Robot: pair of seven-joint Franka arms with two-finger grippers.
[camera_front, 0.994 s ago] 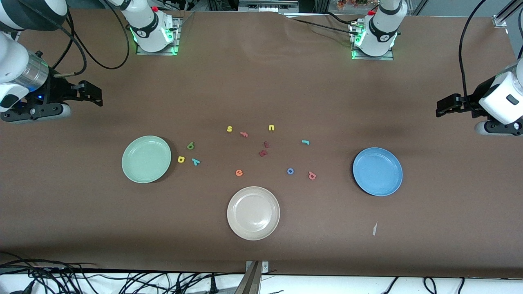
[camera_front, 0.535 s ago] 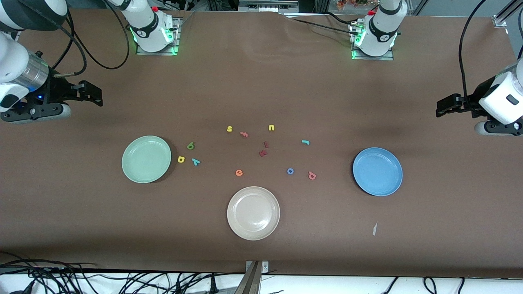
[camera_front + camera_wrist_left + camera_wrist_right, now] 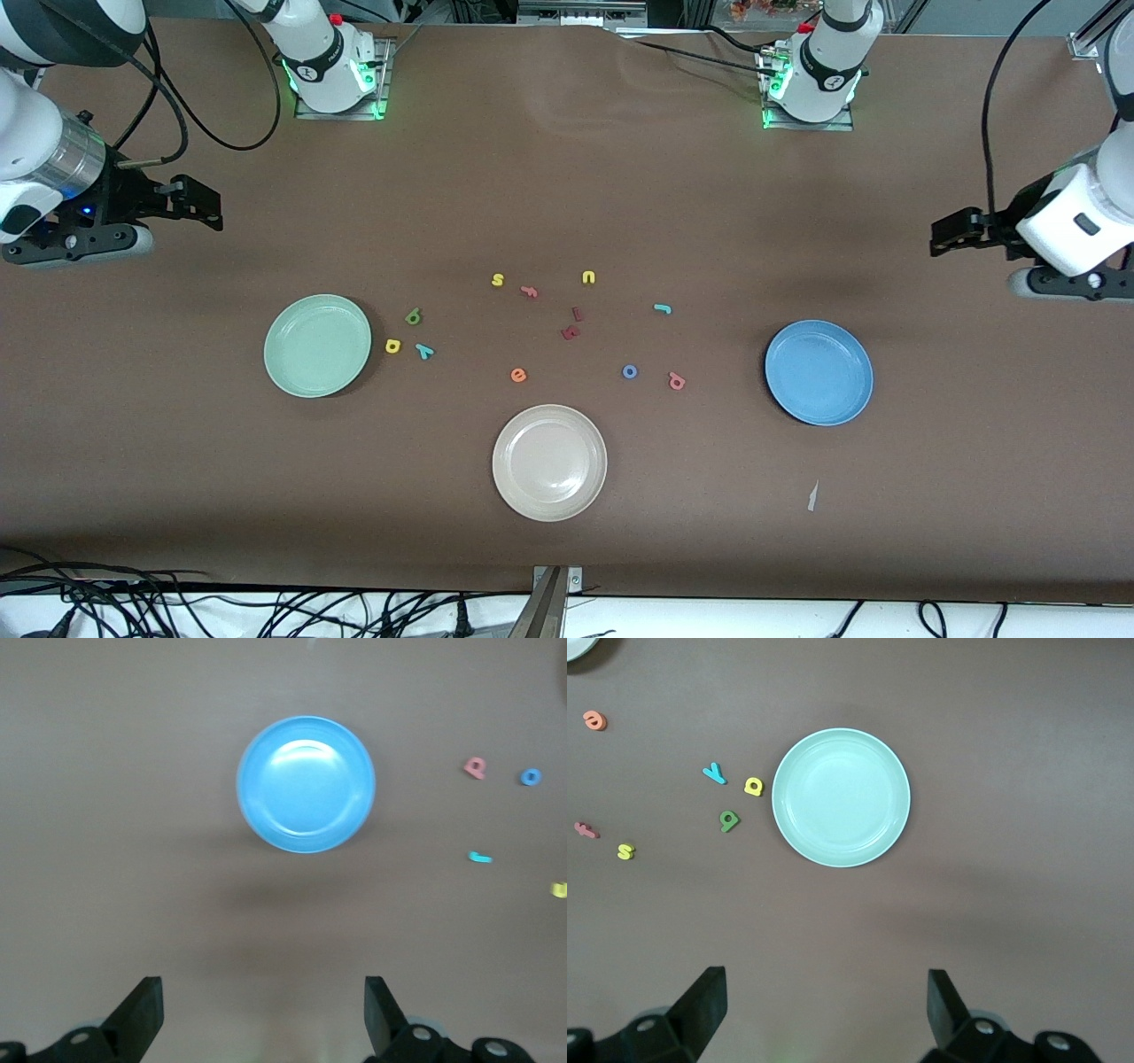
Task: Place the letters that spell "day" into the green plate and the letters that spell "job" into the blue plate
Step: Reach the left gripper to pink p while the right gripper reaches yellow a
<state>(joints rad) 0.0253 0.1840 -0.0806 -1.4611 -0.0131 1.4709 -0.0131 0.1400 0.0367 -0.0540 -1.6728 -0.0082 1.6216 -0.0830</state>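
You're looking at a robotics lab: two arm bases (image 3: 337, 66) bolted to a brown-covered worktop (image 3: 567, 177) glow green, black cables (image 3: 177, 611) tangle along its near edge, and metal framing (image 3: 1094, 35) stands at the corner by the left arm

surface: brown table cover (image 3: 567, 177) fills frame | lower edge: white ledge with black cables (image 3: 221, 611) lower left | top centre: metal framing (image 3: 580, 11) | light: even

Left claw (image 3: 946, 234) open, raised; right claw (image 3: 205, 206) open, seemingly waiting.
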